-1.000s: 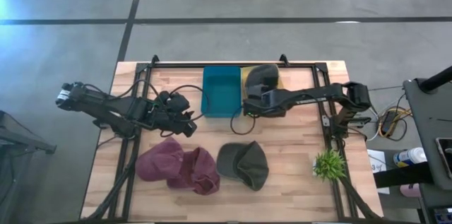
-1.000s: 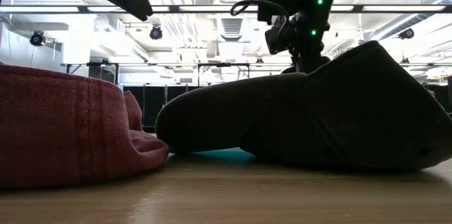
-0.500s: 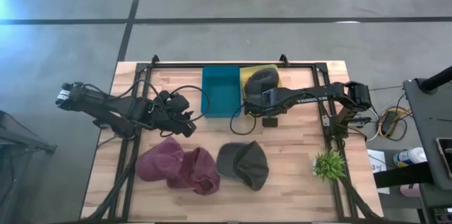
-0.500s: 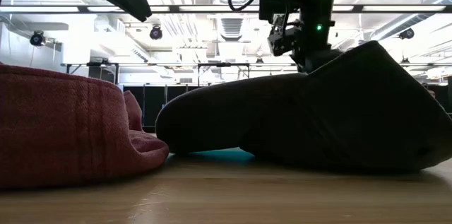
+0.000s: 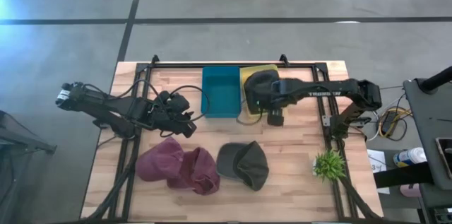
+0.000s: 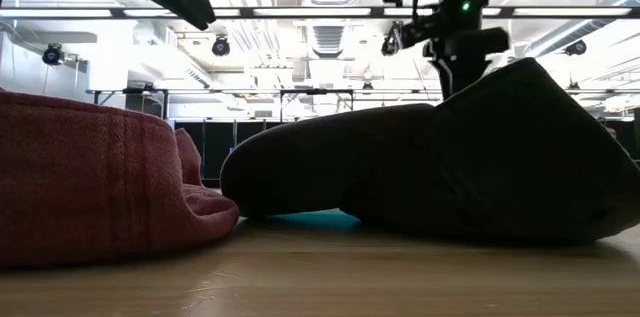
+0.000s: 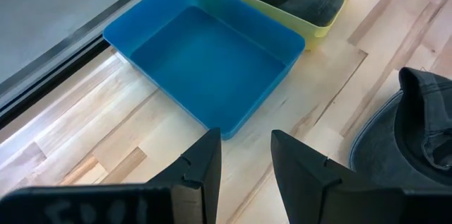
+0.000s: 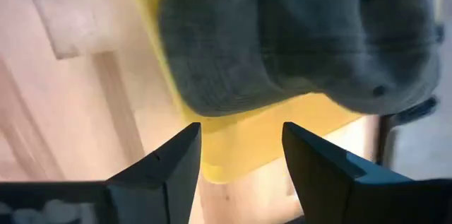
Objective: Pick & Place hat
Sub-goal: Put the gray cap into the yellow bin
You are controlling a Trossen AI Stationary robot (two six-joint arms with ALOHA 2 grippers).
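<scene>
Hat (image 8: pixel 296 40) sits in the yellow bin (image 8: pixel 282 128); our right gripper (image 8: pixel 240 157) hangs just above it, jaws apart and empty, so we judge the drop made. Our left gripper (image 7: pixel 244 157) waits near the blue bin (image 7: pixel 205 68), jaws a little apart, empty. Next we should lift clear and reach for the grey hat (image 5: pixel 244 165) beside the red hats (image 5: pixel 176 167)
</scene>
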